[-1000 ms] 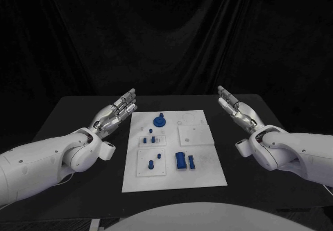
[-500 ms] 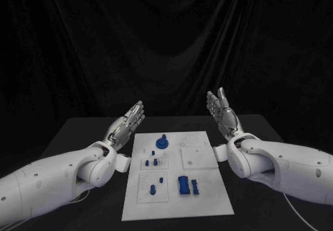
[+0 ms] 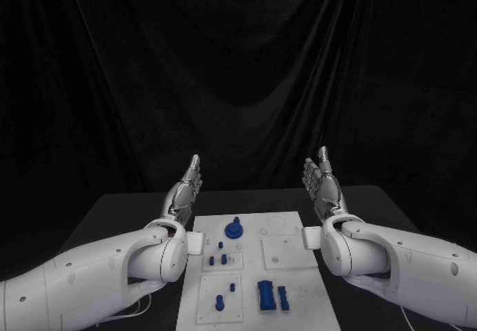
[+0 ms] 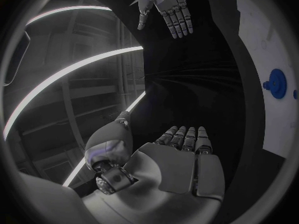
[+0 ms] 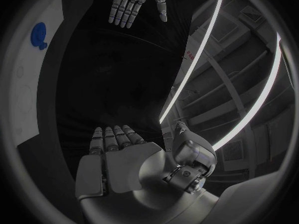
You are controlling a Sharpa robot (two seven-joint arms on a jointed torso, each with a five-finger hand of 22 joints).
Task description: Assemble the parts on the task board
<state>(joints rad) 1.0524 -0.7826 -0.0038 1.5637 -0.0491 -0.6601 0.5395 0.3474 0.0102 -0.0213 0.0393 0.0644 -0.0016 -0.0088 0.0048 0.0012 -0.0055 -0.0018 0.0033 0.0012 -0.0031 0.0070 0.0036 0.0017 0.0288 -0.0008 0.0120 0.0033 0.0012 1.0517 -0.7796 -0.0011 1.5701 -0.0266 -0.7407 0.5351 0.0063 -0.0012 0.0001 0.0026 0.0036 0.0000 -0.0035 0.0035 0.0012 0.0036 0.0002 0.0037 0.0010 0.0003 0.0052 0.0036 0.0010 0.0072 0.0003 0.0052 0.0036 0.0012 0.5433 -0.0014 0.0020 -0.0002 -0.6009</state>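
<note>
Both hands flat, fingers straight, holding nothing — left hand [image 3: 185, 189], right hand [image 3: 323, 186]. Task board [image 3: 288, 227] carries blue parts [image 3: 267, 296] — some standing, some lying loose; stage unclear.

Dim scene against black drapes; the white board [image 3: 254, 269] stands out bright. Wrist views bend at edges, with glaring light strips [image 4: 74, 72].
</note>
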